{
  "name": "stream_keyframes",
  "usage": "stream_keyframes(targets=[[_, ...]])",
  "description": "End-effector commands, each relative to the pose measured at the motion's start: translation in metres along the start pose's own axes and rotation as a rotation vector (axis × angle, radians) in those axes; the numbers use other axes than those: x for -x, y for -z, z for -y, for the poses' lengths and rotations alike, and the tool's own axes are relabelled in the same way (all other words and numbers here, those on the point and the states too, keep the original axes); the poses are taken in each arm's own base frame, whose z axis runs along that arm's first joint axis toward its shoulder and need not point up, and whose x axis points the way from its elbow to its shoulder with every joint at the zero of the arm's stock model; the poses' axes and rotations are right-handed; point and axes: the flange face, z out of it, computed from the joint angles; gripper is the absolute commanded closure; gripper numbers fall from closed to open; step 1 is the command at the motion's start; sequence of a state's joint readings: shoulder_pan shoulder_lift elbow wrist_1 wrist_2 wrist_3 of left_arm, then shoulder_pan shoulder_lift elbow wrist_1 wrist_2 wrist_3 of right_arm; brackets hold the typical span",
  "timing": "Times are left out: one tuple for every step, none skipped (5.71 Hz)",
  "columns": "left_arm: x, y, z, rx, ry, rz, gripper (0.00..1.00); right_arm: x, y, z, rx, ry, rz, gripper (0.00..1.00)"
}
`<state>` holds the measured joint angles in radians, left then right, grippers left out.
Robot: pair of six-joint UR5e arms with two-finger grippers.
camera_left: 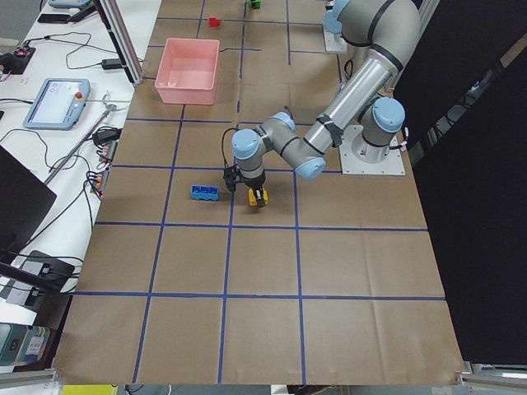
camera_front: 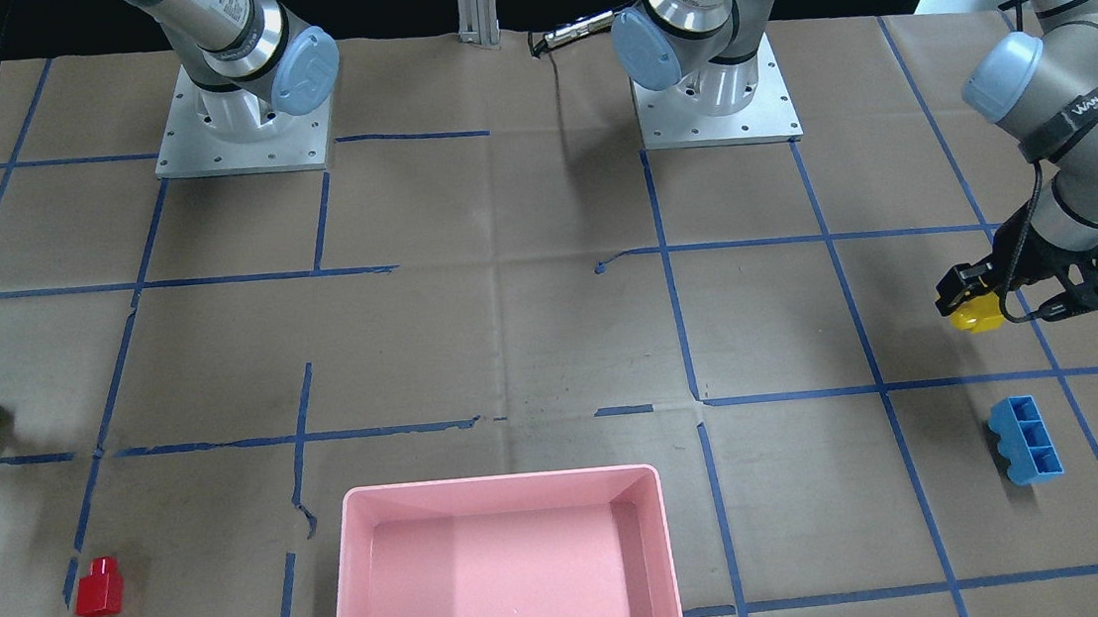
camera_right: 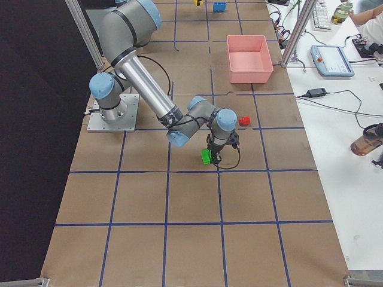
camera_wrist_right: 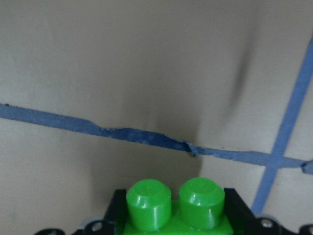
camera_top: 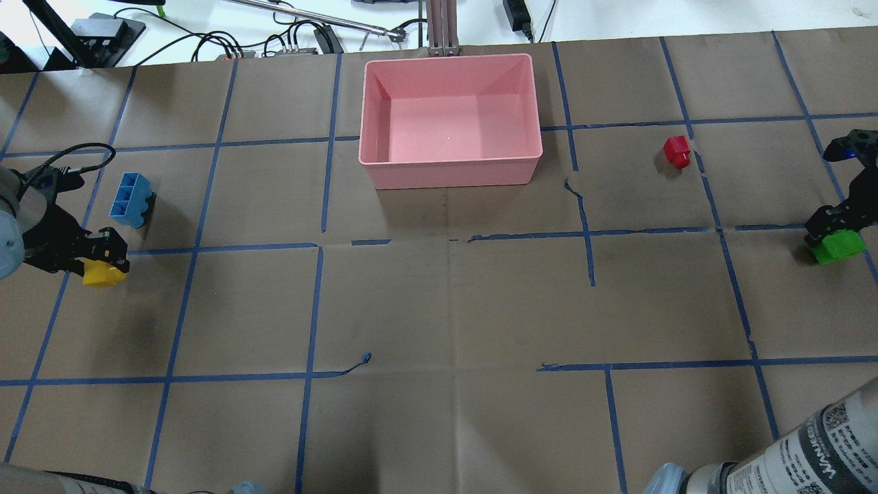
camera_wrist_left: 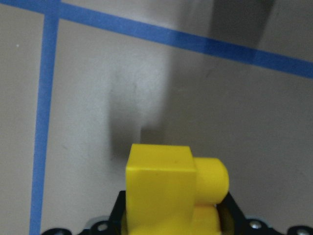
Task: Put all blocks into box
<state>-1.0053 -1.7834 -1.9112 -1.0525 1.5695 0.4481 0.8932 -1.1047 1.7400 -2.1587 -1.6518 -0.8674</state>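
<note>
Yellow block is pinched by the left gripper at nine o'clock, green block by the right gripper at three, both far from the pink box at twelve.

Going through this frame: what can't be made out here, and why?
- Left gripper finger contact: left wrist view, yellow block covers it.
- Right gripper finger contact: right wrist view, green block and bottom edge hide it.
- Whether the green block clears the table: side views, too small.
- Box near wall: front-facing view, cut by bottom edge.
</note>
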Motion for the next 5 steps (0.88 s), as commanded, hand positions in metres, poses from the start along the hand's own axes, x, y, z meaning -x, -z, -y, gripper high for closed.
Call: stream_keyframes(targets=[[-0.150, 0.079, 0.039, -0.051, -0.164, -0.041, 1.00, 0.010, 0.089, 0.015, -0.023, -0.058, -0.016, 0.54], [-0.209, 0.093, 0.069, -0.035, -0.258, -0.040, 1.00, 0.035, 0.139, 0.039, -0.011, -0.056, -0.011, 0.54], [-0.265, 0.091, 0.113, -0.012, -0.369, -0.042, 1.00, 0.061, 0.179, 0.060, 0.011, -0.095, 0.005, 0.54], [-0.333, 0.096, 0.144, -0.004, -0.466, -0.040, 1.00, 0.091, 0.201, 0.080, 0.014, -0.128, 0.013, 0.53], [-0.376, 0.076, 0.167, 0.010, -0.512, -0.052, 1.00, 0.124, 0.206, 0.098, 0.007, -0.165, 0.008, 0.53]])
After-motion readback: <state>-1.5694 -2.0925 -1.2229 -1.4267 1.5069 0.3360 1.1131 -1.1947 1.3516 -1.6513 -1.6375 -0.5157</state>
